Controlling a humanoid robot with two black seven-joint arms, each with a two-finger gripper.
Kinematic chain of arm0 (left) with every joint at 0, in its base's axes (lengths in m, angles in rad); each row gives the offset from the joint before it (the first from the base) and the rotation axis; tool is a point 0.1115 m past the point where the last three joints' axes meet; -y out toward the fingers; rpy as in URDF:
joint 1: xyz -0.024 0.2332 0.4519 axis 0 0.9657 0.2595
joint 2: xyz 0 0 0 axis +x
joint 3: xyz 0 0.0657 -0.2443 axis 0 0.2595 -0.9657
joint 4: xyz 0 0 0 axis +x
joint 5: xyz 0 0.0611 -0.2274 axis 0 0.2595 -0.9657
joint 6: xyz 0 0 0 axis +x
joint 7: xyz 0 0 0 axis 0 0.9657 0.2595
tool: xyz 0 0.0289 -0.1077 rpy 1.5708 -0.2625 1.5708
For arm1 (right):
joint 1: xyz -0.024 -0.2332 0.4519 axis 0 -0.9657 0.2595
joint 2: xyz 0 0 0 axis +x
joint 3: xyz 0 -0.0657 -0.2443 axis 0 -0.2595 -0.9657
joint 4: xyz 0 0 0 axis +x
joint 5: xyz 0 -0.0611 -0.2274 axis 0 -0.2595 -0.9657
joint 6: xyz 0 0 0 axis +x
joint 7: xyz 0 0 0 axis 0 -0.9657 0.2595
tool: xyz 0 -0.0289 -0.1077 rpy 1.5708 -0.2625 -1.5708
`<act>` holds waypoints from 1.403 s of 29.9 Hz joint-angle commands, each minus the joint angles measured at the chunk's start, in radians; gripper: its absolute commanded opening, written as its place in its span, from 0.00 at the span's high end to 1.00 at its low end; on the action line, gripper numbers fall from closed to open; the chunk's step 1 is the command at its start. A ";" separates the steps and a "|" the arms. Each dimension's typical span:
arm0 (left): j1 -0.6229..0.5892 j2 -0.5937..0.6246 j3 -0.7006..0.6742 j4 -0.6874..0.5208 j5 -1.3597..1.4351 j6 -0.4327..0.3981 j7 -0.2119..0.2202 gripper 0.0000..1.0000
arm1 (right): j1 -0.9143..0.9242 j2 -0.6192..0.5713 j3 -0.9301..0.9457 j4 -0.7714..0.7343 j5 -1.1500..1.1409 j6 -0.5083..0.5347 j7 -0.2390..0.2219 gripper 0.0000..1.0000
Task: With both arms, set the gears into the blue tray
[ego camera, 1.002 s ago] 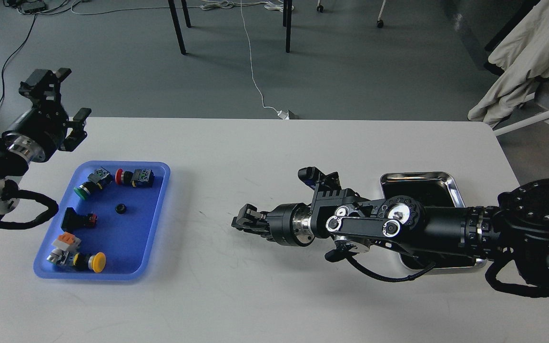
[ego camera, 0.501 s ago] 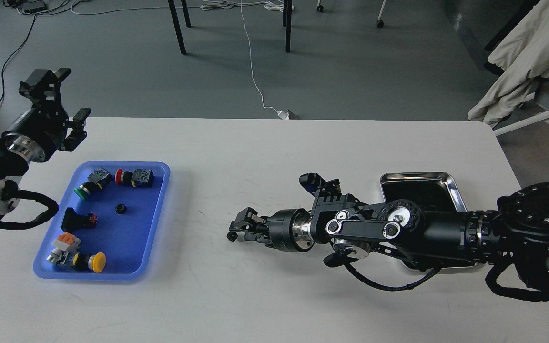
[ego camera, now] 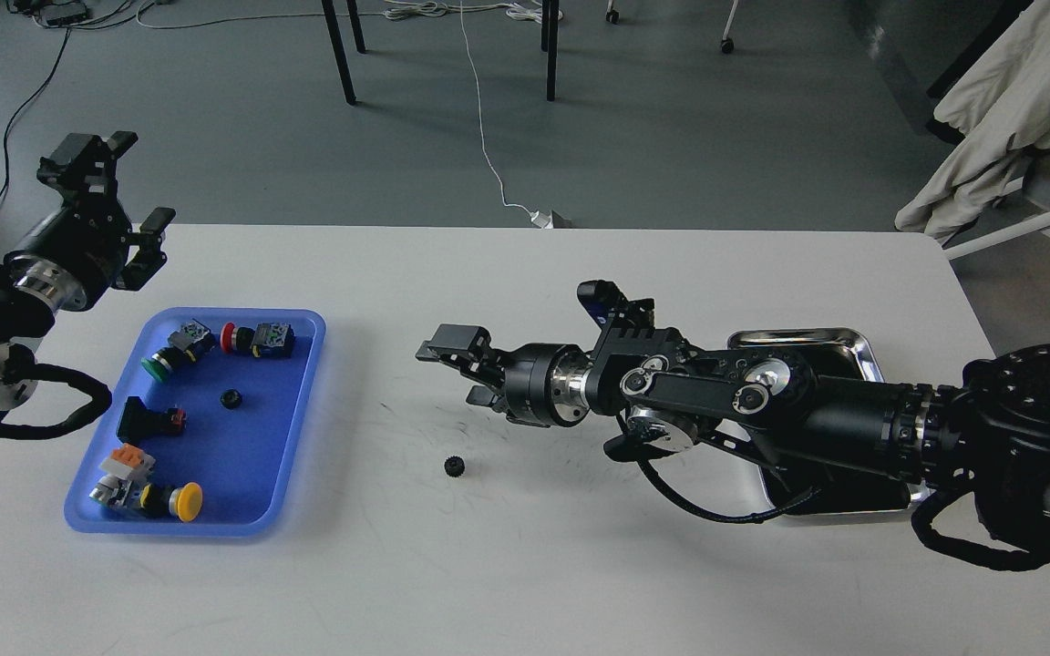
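White tabletop (ego camera: 525, 565) bore a lone gear (ego camera: 453, 466) between blue tray (ego camera: 302, 428) and steel tray (ego camera: 862, 351), just below the right gripper (ego camera: 461, 369), jaws parted and empty, while the left gripper (ego camera: 119, 182), also spread empty, hung farther off.

Two black arms, both matte. On the right arm (ego camera: 762, 401): silver wrist ring, round silver joint caps with dark centres, ribbed black block, small blue-tipped part above, thin black cable loop below, broad black disc ringed with small screws at the shoulder. On the left arm (ego camera: 42, 273): silver ring, silver joint cap, thick ribbed black cable loop.
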 commanded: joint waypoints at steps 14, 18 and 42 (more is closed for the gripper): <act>-0.019 0.122 -0.006 -0.273 0.241 0.063 0.005 0.01 | -0.463 -0.483 0.902 0.089 0.170 0.324 0.019 0.06; -0.019 0.156 0.000 -0.484 0.403 0.152 0.005 0.01 | -0.644 -0.505 1.100 0.010 0.346 0.414 0.023 0.05; 0.144 -0.163 0.331 -0.493 1.902 0.631 0.014 0.01 | -0.825 -0.491 1.150 -0.073 0.548 0.414 0.092 0.04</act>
